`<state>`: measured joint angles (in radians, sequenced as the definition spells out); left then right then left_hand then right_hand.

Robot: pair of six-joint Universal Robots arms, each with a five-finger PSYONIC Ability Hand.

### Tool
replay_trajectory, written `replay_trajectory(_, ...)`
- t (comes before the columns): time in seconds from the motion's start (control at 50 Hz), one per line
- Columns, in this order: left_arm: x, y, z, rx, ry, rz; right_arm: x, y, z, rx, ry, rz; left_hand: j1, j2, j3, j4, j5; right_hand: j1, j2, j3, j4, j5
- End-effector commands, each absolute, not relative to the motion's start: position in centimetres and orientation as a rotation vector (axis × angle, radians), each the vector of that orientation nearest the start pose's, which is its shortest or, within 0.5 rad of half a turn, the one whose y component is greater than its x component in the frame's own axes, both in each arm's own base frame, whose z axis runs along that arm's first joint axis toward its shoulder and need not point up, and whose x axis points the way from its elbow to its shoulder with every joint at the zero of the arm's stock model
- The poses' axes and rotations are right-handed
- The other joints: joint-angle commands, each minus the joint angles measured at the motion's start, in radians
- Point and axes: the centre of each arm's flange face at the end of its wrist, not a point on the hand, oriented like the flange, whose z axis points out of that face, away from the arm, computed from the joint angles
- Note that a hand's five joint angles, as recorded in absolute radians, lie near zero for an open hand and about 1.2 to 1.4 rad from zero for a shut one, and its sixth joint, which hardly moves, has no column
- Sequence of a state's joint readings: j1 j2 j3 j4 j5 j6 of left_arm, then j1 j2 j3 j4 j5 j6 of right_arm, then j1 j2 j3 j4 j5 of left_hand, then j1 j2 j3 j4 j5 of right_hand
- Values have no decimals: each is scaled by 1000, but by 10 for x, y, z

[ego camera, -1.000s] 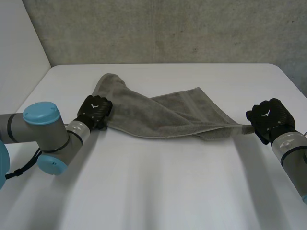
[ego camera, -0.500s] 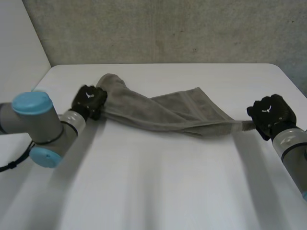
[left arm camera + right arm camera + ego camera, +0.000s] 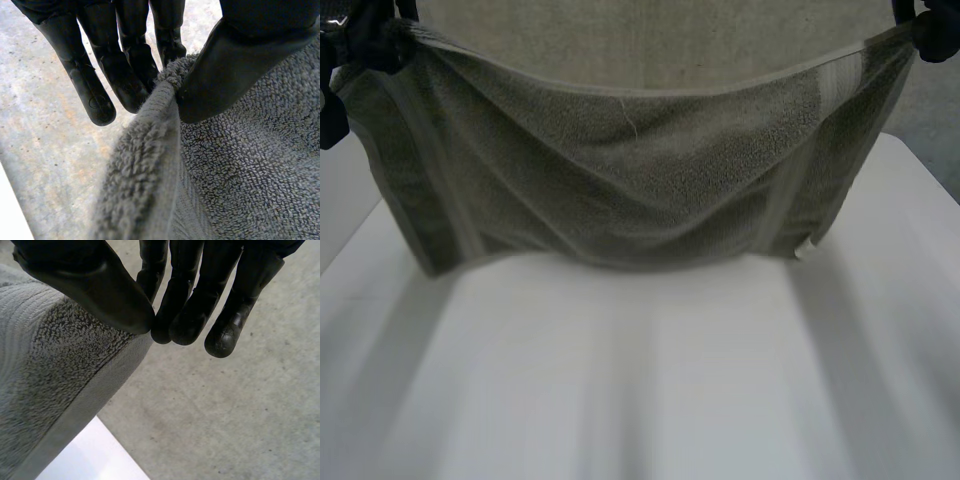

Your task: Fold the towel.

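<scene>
Holding the towel (image 3: 620, 170) up, spread wide as a grey sheet, upper hem sagging in the middle, pale woven bands running down near each side. Under the towel, the white table (image 3: 640, 380); whether touched by the lower edge or merely close beneath it, cannot tell. At the towel's upper left corner, pinched by the left hand (image 3: 365, 40): thumb pressed onto the terry pile on one face, straight fingers (image 3: 125, 75) backing the hem on the other. At the towel's upper right corner, pinched likewise by the right hand (image 3: 935, 30): thumb on the pile, fingertips (image 3: 190, 315) closing against it at the hem. Behind the towel, a grey concrete wall (image 3: 650, 40)
</scene>
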<state>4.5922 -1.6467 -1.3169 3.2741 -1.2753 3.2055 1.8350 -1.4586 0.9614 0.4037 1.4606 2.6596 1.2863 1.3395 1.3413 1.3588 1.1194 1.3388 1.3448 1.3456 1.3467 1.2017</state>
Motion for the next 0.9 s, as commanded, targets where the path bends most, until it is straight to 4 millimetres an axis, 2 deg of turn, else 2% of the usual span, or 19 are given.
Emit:
replay_trajectory(0.02,-197,-335,362,616,1997,-2644,232,-290,398,-964,2041,-2299,110,57,55,37,102,58,51,51,50,20)
replay_trajectory(0.06,-201,-360,339,627,2070,-2589,239,-306,384,-987,2073,-2274,110,57,55,37,102,58,51,51,50,20)
replay_trajectory(0.14,-206,-383,324,635,2109,-2565,244,-331,367,-1010,2146,-2280,110,57,55,37,102,58,51,51,50,20)
replay_trajectory(0.18,-211,-407,311,639,2123,-2560,260,-345,358,-1054,2155,-2330,110,57,55,37,102,58,51,51,50,20)
replay_trajectory(0.28,-218,-429,312,649,2076,-2599,285,-361,367,-1044,2048,-2518,110,57,55,37,102,58,51,51,50,20)
replay_trajectory(0.32,-224,-438,335,638,1945,-2688,289,-364,378,-987,1976,-2607,110,57,55,37,102,58,51,51,50,20)
replay_trajectory(0.36,-226,-439,352,621,1863,-2737,289,-364,413,-853,1777,-2793,110,57,55,37,102,58,51,51,50,20)
replay_trajectory(0.42,-226,-434,387,569,1706,-2824,289,-362,432,-780,1664,-2878,110,57,55,37,102,58,51,51,50,20)
replay_trajectory(0.46,-226,-431,401,551,1645,-2859,287,-355,460,-692,1482,-2992,110,57,55,37,102,58,51,51,50,20)
replay_trajectory(0.54,-226,-417,430,549,1537,-2920,288,-345,470,-749,1404,-2994,110,57,55,37,102,58,51,51,50,20)
replay_trajectory(0.58,-225,-415,430,551,1542,-2915,293,-343,464,-854,1403,-2939,110,57,55,37,102,58,51,51,50,20)
replay_trajectory(0.68,-225,-414,401,570,1709,-2827,300,-342,408,-1217,1635,-2602,110,57,55,37,102,58,51,51,50,20)
replay_trajectory(0.7,-222,-413,384,594,1795,-2774,300,-342,408,-1218,1635,-2601,110,57,55,37,102,58,51,51,50,20)
replay_trajectory(0.72,-221,-411,364,635,1896,-2717,298,-342,391,-1295,1735,-2505,110,57,55,37,102,58,51,51,50,20)
replay_trajectory(0.78,-222,-406,343,696,1996,-2663,291,-342,354,-1427,1917,-2296,110,57,55,37,102,58,51,51,50,20)
replay_trajectory(0.82,-218,-395,302,792,2200,-2546,286,-343,338,-1463,1993,-2190,110,57,55,37,102,58,51,51,50,20)
replay_trajectory(0.84,-218,-395,302,792,2201,-2545,277,-342,322,-1491,2072,-2086,110,57,55,37,102,58,51,51,50,20)
replay_trajectory(0.86,-213,-389,284,823,2288,-2484,270,-341,311,-1500,2123,-2021,110,57,55,37,102,58,51,51,50,20)
replay_trajectory(0.9,-210,-381,266,853,2371,-2421,265,-338,302,-1508,2151,-1964,110,57,55,37,102,58,51,51,50,20)
